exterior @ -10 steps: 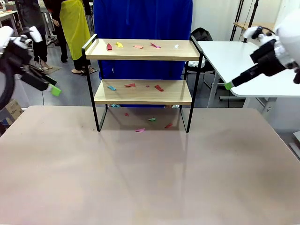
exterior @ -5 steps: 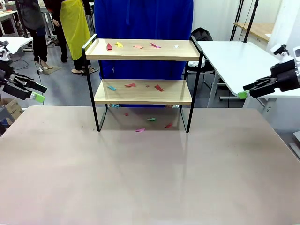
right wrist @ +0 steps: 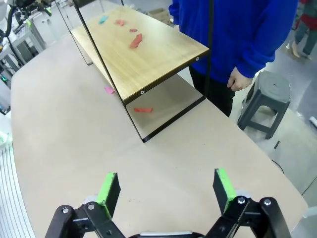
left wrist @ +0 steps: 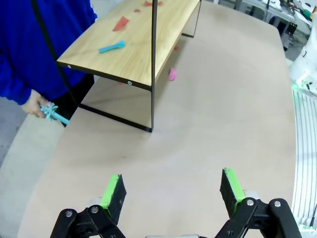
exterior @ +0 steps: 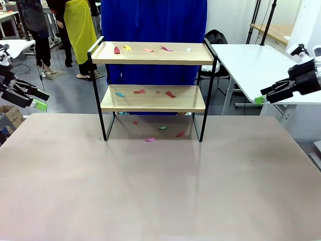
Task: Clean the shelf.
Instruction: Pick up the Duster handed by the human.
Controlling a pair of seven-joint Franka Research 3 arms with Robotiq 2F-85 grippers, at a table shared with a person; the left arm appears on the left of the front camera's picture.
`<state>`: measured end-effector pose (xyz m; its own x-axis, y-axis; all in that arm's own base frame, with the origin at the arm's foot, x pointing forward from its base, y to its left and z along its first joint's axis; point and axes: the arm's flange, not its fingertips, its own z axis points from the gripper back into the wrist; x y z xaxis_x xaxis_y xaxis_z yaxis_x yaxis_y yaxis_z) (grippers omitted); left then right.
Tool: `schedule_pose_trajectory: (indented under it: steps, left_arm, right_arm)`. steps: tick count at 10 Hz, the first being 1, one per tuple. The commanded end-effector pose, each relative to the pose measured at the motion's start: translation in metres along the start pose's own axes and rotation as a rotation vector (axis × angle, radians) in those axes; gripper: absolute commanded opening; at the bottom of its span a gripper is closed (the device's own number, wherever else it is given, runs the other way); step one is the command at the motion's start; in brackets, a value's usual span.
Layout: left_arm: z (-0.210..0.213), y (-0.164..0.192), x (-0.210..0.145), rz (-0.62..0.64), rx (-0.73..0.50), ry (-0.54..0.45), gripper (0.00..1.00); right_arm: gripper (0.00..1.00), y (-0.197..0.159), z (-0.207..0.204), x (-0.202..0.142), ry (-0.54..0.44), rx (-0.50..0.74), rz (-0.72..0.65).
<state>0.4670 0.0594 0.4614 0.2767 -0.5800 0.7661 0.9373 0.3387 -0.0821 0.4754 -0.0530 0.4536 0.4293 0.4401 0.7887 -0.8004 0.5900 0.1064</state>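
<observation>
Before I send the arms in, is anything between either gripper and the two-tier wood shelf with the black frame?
Nothing visible. Bare beige table separates the open left gripper and open right gripper from the two-tier wood shelf with black metal frame. Coloured paper scraps lie under it, off both paths.

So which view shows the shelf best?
Front view: the shelf faces the camera, both boards and frame whole. Left wrist view catches its lower board from one end; right wrist view the same board from the other.

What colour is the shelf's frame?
Black. The shelf frame shows best in the front view.
</observation>
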Motion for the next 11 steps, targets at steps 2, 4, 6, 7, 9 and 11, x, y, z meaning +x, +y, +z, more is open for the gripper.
schedule_pose_trajectory:
  steps: [2, 4, 6, 7, 9, 11]
  left_arm:
    - [0.008, 0.038, -0.017, -0.037, -0.033, -0.106, 1.00]
    - [0.016, 0.069, -0.032, -0.123, -0.049, -0.218, 1.00]
    - [0.019, 0.089, -0.047, -0.210, -0.129, -0.347, 1.00]
    - [0.025, 0.100, -0.060, -0.238, -0.127, -0.416, 1.00]
    - [0.035, 0.104, -0.079, -0.276, -0.123, -0.504, 1.00]
    - [0.046, 0.103, -0.088, -0.290, -0.124, -0.576, 1.00]
  right_arm:
    - [1.00, -0.049, 0.006, -0.013, -0.119, 0.073, 0.004]
    - [1.00, -0.095, 0.010, -0.027, -0.218, 0.138, 0.081]
    - [1.00, -0.123, 0.010, -0.040, -0.292, 0.202, 0.134]
    - [1.00, -0.134, 0.011, -0.046, -0.318, 0.207, 0.150]
    - [1.00, -0.146, 0.014, -0.056, -0.382, 0.249, 0.144]
    - [1.00, -0.152, 0.023, -0.061, -0.442, 0.265, 0.146]
